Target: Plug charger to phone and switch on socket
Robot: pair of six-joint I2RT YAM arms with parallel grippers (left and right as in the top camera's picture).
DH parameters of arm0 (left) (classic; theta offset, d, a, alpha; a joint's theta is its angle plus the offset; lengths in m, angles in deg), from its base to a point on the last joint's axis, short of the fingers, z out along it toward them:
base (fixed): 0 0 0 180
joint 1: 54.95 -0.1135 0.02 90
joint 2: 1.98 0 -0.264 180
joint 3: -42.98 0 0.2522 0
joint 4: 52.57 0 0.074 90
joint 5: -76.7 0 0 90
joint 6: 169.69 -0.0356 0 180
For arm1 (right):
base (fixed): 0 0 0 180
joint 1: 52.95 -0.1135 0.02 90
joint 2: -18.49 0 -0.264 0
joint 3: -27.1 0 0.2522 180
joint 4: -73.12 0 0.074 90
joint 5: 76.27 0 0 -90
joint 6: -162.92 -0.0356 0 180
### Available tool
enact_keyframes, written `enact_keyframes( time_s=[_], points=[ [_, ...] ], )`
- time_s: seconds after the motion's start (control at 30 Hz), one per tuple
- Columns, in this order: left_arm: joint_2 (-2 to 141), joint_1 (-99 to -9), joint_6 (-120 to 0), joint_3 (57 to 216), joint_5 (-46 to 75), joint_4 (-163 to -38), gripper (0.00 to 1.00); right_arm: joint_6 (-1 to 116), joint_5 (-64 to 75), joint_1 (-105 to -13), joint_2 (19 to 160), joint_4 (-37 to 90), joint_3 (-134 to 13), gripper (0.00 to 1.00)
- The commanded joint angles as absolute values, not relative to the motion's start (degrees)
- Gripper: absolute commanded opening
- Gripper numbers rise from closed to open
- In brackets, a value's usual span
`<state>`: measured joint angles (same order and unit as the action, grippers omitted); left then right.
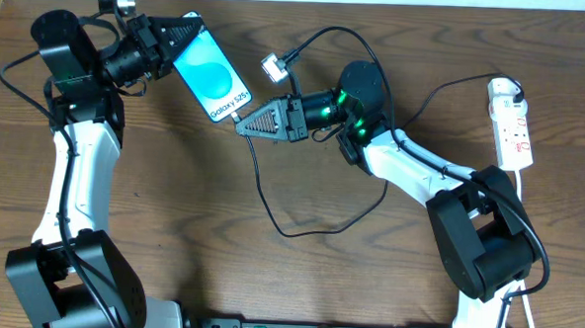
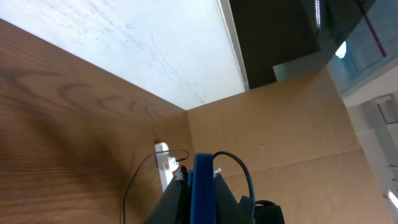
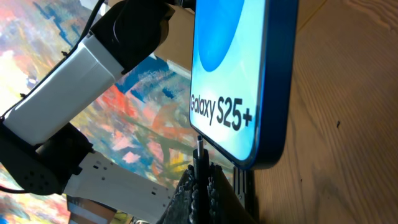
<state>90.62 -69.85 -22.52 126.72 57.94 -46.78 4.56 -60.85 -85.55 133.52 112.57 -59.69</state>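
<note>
Charger tip (image 3: 199, 158) seemingly at phone (image 3: 239, 74) edge

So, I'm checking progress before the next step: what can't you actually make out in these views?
- Phone port: right wrist view, the phone's lower edge hides whether the charger tip has entered.
- Socket switch position: overhead, too small.
- Left pincer: left wrist view, mostly cut off by the bottom edge.

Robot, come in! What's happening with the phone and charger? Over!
Left gripper shut on phone. Right gripper shut on charger tip, right under phone's bottom edge. Nothing between them.
</note>
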Motion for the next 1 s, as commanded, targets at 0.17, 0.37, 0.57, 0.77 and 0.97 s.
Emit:
enact_keyframes(
  time_s=[0.17, 0.37, 0.57, 0.77, 0.97],
  points=[
    [90.51, -69.67, -19.81, 127.09, 59.32, -46.34, 0.08, 5.69, -60.55, -85.70, 133.67, 112.70, -60.68, 0.01],
    [90.51, -69.65, -19.44, 127.11, 59.95, -46.34, 0.07, 5.69, -60.48, -85.42, 133.67, 112.70, -60.68, 0.01],
    [90.51, -69.65, -18.02, 127.09, 59.95, -46.34, 0.07, 5.67, -60.33, -85.42, 133.67, 112.70, -60.68, 0.01],
    [90.51, -69.65, -15.48, 127.09, 59.98, -46.34, 0.07, 5.69, -60.33, -85.42, 133.67, 112.70, -60.68, 0.01],
    [90.51, -69.67, -16.25, 127.09, 59.91, -46.32, 0.07, 5.69, -60.35, -85.39, 133.67, 112.70, -60.68, 0.01]
  ],
)
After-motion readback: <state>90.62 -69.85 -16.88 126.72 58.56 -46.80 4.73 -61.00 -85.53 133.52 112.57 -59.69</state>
